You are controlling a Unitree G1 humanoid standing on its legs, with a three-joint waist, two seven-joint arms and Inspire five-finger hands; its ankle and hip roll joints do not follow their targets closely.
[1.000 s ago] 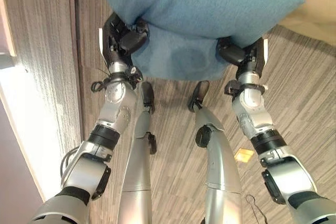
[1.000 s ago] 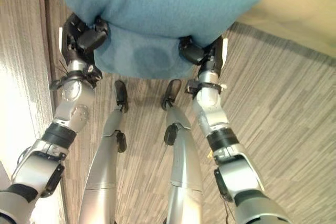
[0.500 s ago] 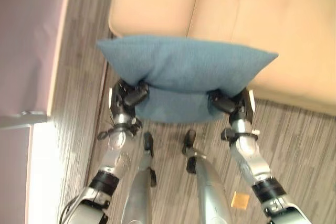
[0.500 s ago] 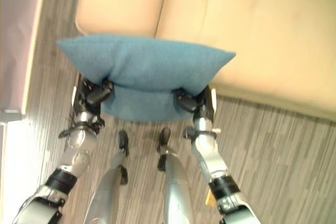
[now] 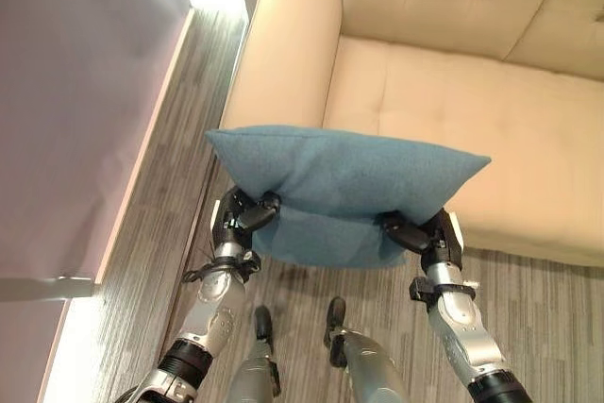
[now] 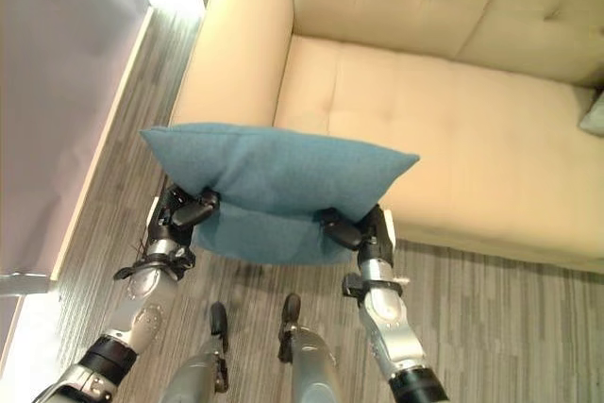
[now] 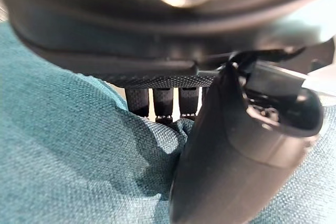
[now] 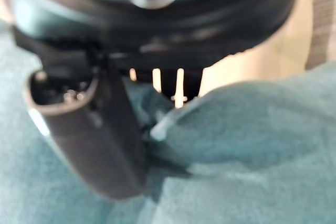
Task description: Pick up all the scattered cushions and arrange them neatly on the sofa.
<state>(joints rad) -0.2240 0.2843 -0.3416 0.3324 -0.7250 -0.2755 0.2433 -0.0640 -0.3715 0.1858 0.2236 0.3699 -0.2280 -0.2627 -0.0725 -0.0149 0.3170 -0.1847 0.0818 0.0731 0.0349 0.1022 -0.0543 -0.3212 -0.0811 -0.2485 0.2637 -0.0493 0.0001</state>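
- Left robot hand (image 5: 238, 218) at about 8 o'clock in the head views, thumb and fingers (image 7: 163, 103) pinched shut on the blue cushion (image 5: 344, 176), gripping its near left edge.
- Right robot hand (image 5: 427, 236) at about 5 o'clock, likewise clamped on the cushion's near right edge; thumb (image 8: 100, 140) pressed into the cloth in the wrist view, fabric bunched between thumb and fingers.
- Cushion held up off the floor (image 5: 170, 233) between both robot hands, lying wide and roughly level, lower part sagging down between the two grips.
- Cushion hanging just in front of the sofa (image 5: 453, 92), its far edge overlapping the front of the seat at the left end, next to the armrest (image 5: 283, 54).
- Beige sofa spread from 12 to 3 o'clock, tufted backrest at the top.
- Corner of a second, grey-blue cushion (image 6: 594, 112) at 3 o'clock in the right eye view, on the seat at the picture's edge.
- Grey wood-grain floor from 6 to 9 o'clock; pale wall (image 5: 75, 92) at 9 to 11 o'clock.
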